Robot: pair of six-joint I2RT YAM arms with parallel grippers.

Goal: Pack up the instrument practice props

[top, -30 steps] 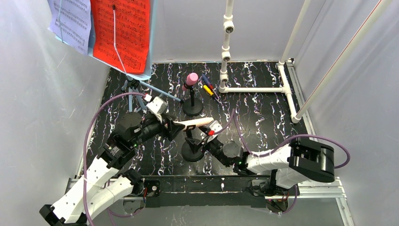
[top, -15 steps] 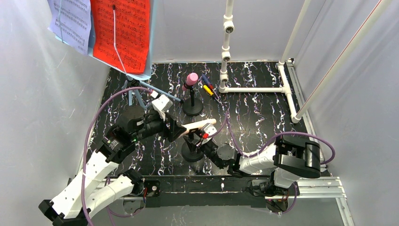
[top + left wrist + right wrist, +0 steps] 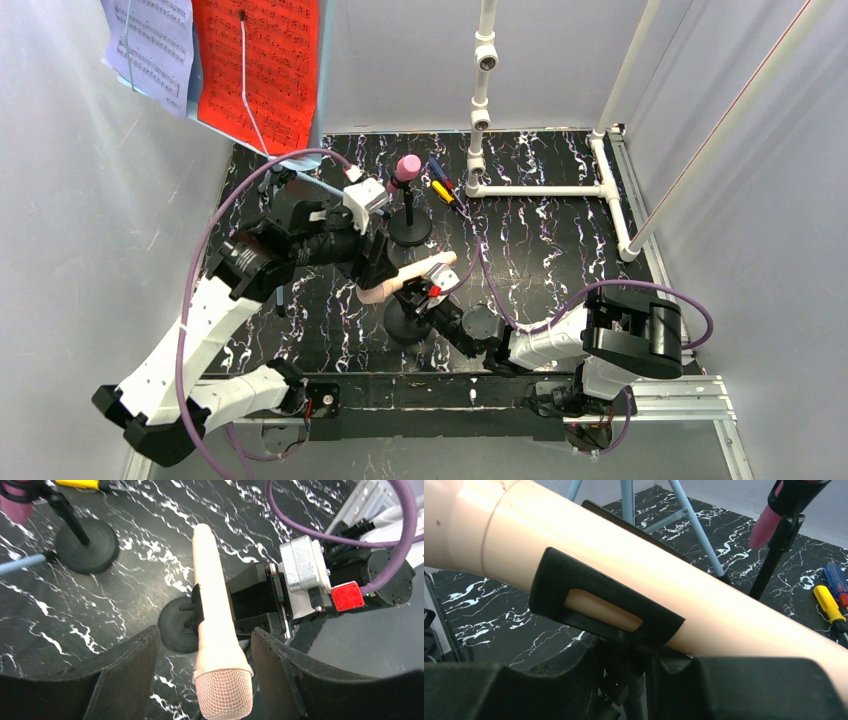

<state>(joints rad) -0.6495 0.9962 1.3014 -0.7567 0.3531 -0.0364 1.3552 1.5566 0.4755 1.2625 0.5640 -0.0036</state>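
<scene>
Swung in from the left over the last second, the left claw (image 3: pixel 204 632) now straddles the mesh head of the beige microphone (image 3: pixel 212 595), jaws released with a gap on either side. The microphone lies tilted in the clip of its black round-based holder (image 3: pixel 176 625), which stands on the surface (image 3: pixel 60 610). To the right, the right claw (image 3: pixel 624 687) flanks the holder's stem below the clip; I cannot tell whether it is clenched.

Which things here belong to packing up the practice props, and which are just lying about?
Job: beige microphone, pink microphone, black holders, red page, lavender page, blue music rack.
Lying about: white pipe frame, screwdrivers.
</scene>
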